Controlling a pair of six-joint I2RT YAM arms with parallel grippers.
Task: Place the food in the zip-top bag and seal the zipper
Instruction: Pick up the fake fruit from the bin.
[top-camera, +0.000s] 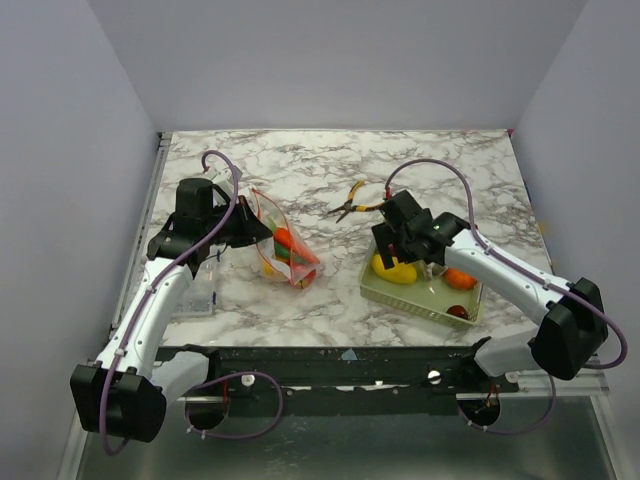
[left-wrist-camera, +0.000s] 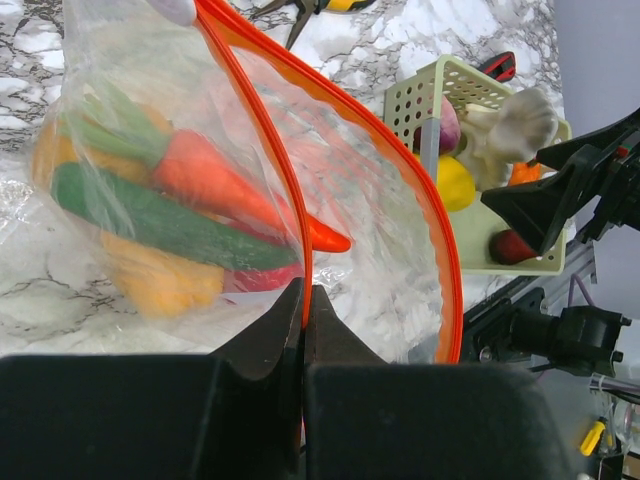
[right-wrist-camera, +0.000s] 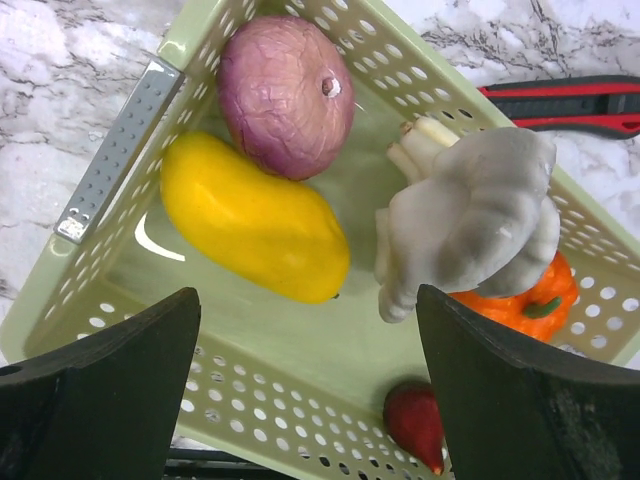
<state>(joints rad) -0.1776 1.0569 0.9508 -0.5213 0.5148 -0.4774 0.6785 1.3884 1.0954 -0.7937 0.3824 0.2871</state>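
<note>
Left gripper (left-wrist-camera: 303, 300): clamped on orange zipper (left-wrist-camera: 451, 300) of bag (left-wrist-camera: 370, 230). Right gripper (right-wrist-camera: 305, 305): jaws wide, empty, over basket (right-wrist-camera: 300, 400) holding mango (right-wrist-camera: 250, 220), purple onion (right-wrist-camera: 285, 95).

White marble-veined tabletop (top-camera: 420, 170) between plain pale grey walls (top-camera: 340, 60)

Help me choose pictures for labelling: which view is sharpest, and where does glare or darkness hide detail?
Top view: even soft light, but the bag is tiny. Left wrist view: crinkled plastic puts white sheen over the carrot; the left gripper is a dark mass. Right wrist view: sharpest, basket and mango crisp, though the right gripper is black silhouette.
</note>
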